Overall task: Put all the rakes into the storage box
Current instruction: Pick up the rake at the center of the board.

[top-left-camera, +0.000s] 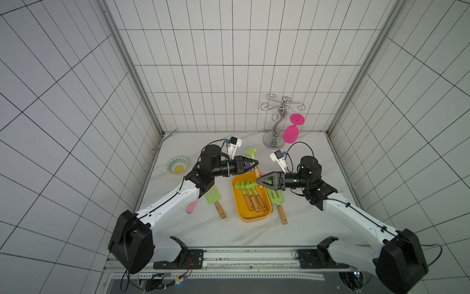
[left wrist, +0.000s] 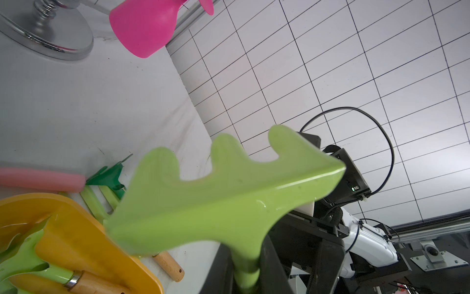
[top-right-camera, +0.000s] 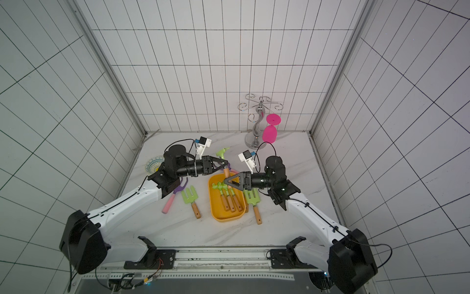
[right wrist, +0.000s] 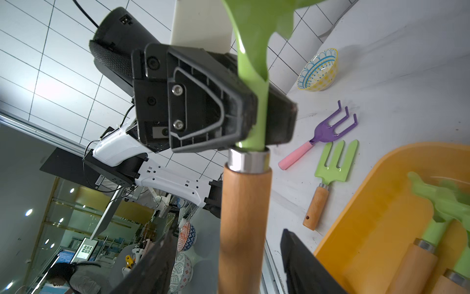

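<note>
In both top views, clamps the rake (top-left-camera: 251,153) by its neck in the left gripper (top-left-camera: 256,163), storage box (top-left-camera: 253,219) just below; from left wrist, tines close ahead; from right wrist, straddles its handle with right gripper (right wrist: 229,257) parted, untouching.

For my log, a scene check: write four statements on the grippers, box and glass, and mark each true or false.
The left gripper is shut on a green rake. True.
The right gripper squeezes the rake's wooden handle. False: its jaws stand open on either side of the handle.
The yellow box is empty. False: three rakes lie in it.
A pink glass hangs upside down on the metal stand. True.
</note>
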